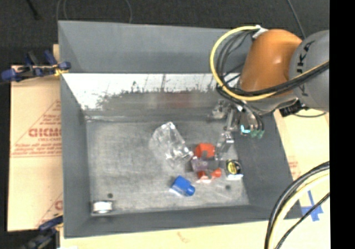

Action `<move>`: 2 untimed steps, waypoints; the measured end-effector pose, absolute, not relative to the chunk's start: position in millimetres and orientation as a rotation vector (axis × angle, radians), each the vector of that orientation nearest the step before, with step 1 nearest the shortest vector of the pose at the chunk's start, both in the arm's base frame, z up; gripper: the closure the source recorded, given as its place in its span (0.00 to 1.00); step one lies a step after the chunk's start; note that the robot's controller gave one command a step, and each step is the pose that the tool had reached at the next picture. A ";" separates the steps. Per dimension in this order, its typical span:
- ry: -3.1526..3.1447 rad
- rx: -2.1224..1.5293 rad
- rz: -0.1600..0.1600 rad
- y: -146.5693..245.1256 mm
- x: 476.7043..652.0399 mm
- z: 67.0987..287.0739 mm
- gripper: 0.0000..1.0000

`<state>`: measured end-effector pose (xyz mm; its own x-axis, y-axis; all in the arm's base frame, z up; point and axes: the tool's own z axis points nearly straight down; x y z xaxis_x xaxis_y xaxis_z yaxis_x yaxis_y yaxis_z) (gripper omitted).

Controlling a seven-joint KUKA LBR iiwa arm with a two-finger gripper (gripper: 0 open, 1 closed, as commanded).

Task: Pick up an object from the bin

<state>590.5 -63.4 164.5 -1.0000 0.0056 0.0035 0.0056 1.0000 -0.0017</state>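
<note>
My gripper (pixel 228 138) hangs under the orange-covered wrist at the right of the bin, just above the floor. Directly left of and below it lies a red block (pixel 204 150) on a clear, red-trimmed piece (pixel 207 174). A small black and yellow tape measure (pixel 234 168) lies just below the gripper, apart from it. Nothing shows in the gripper's grasp.
A crumpled clear plastic wrapper (pixel 168 141) lies in the middle of the bin, left of the red block. A blue cylinder (pixel 182 186) rests near the front wall. A small silver cap (pixel 102 206) sits in the front left corner. The arm reaches in over the right wall.
</note>
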 end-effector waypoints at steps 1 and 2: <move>-2.972 1.035 0.022 -71.7 595.2 78.6 0.00; -3.095 0.647 0.008 -89.1 541.9 75.3 0.00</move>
<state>541.9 -89.1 75.3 -0.9161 -0.4005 -0.0188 -0.4004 0.9163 -0.0088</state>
